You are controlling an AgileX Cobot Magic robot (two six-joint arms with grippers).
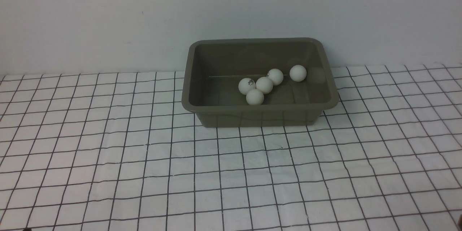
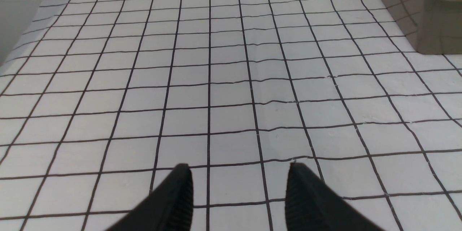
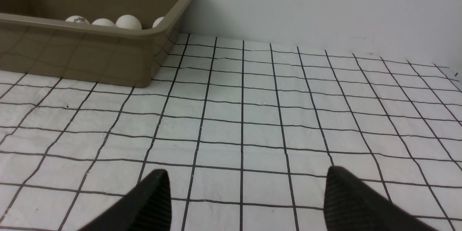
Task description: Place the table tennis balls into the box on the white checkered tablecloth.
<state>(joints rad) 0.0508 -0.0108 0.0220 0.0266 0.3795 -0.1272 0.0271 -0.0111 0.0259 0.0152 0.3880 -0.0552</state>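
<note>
The olive-brown box (image 1: 260, 117) stands on the white checkered tablecloth (image 1: 144, 158) near the back wall. Several white table tennis balls (image 1: 264, 85) lie inside it, most of them clustered near the middle and one (image 1: 298, 73) a little apart to the right. Neither arm shows in the front view. In the left wrist view my left gripper (image 2: 238, 168) hovers over bare cloth, its fingers apart with nothing between them, and the box's corner (image 2: 433, 25) is far off. My right gripper (image 3: 247, 173) stands wide open over bare cloth, away from the box (image 3: 90, 54), above whose rim the balls (image 3: 128, 22) show.
A plain pale wall runs right behind the box. The cloth is slightly wrinkled and its far edge meets the wall. No other objects lie on the tablecloth in any view.
</note>
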